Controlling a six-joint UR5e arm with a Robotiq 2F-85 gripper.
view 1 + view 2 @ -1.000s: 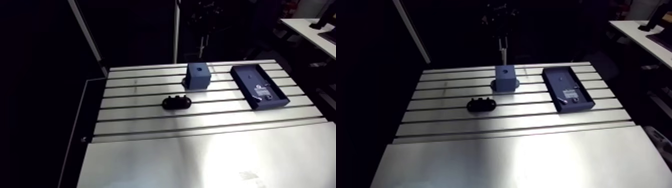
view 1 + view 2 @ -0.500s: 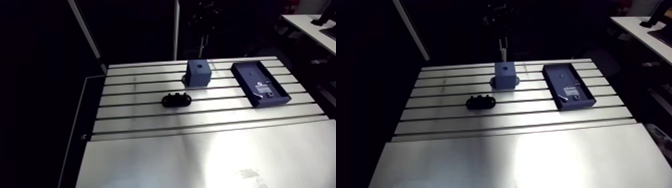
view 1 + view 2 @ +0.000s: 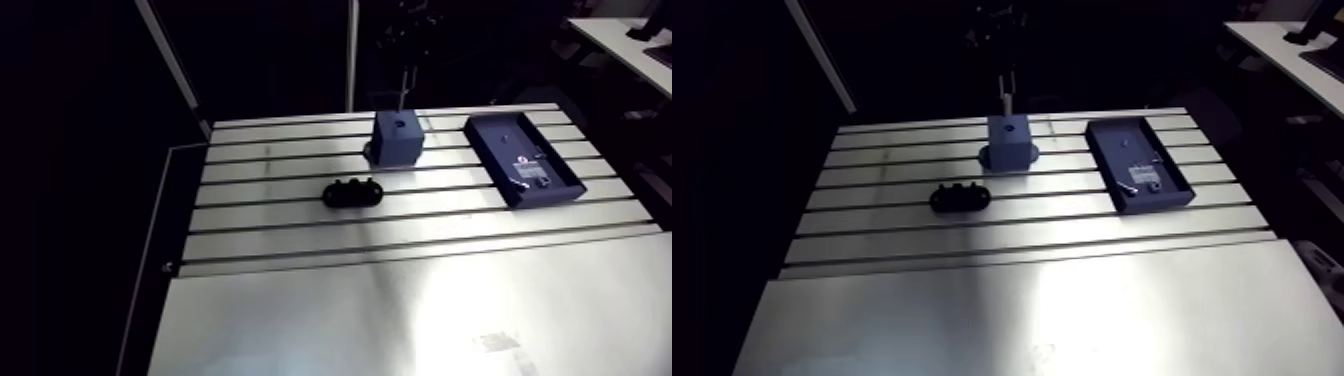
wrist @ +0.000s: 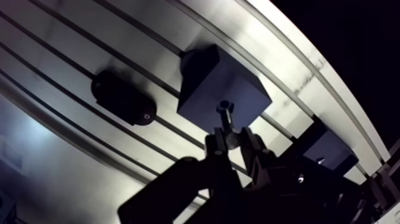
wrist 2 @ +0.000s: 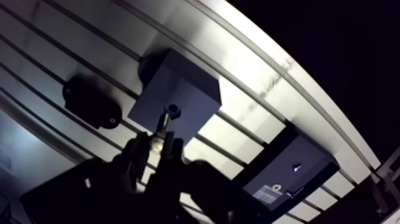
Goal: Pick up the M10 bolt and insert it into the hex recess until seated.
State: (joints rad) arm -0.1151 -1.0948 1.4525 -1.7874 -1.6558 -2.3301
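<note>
The M10 bolt (image 4: pixel 227 122) is held upright between the fingers (image 4: pixel 215 143) of the tool (image 4: pixel 232 138), which is clenched on its upper end. The lower end of the bolt lines up with the hex recess (image 5: pixel 174 109) in the top face of the blue block (image 4: pixel 205 83); whether it has entered the recess cannot be determined. The block stands on the slotted tabletop (image 3: pixel 400 300). A black oval fixture (image 3: pixel 352 191) lies near one side of the block, and a dark tray (image 3: pixel 525 160) lies apart on the other side.
</note>
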